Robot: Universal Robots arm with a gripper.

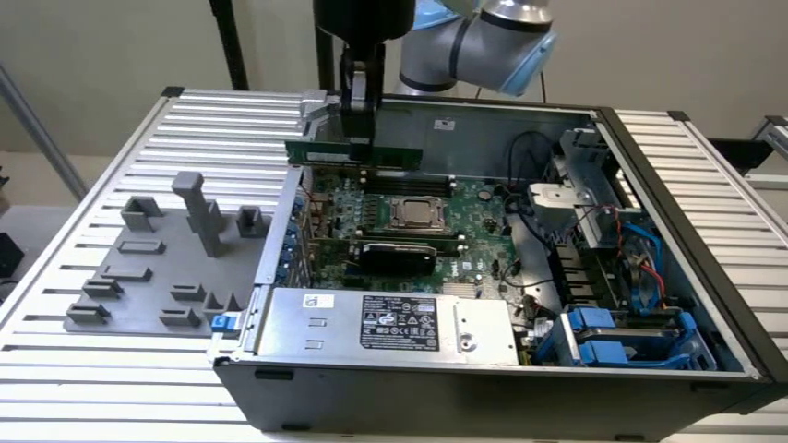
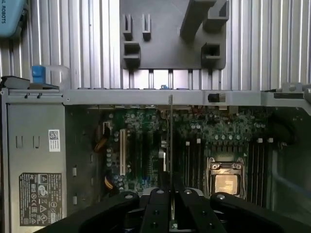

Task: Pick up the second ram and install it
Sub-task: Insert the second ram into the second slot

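A: Quick pass over the exterior view, L to R. A gray fixture tray (image 1: 148, 297) sits outside the PC case (image 1: 493, 397), approx 9 o'clock of the motherboard (image 1: 481, 198).

B: And the second ram (image 1: 394, 154)?

A: It's in the gripper (image 1: 357, 140), clamped around mid-length w/ its long edge level. That puts it at 11–12 o'clock of the CPU socket (image 1: 419, 214), near the case's back wall. By the look of it, the stick is above the board and not seated.

B: The wrist view agrees. The stick is edge-on btwn the two fingers (image 2: 156, 206), which are closed tight on both faces. It runs out over the board toward the case wall. The memory slots (image 2: 193, 160) lie btwn its line and the socket.

A: Lined up w/ a slot?

B: Can't tell, the angle hides it. Judging by this, the step in hand is the approach to the slot. To do it well, the arm should keep the stick parallel to the slot, both ends at equal height, contact edge down. The notch should match the slot key. Whether the latches are open is too small to tell. The push should be straight and even, since a tilted entry could jam or flex the board.

A: What about the rest?

B: The PSU (image 1: 369, 323) is at 6 o'clock of the socket. The blue drive cage (image 1: 615, 341) is at approx 4 o'clock. Both are well apart from the stick, so prob. no clash risk.
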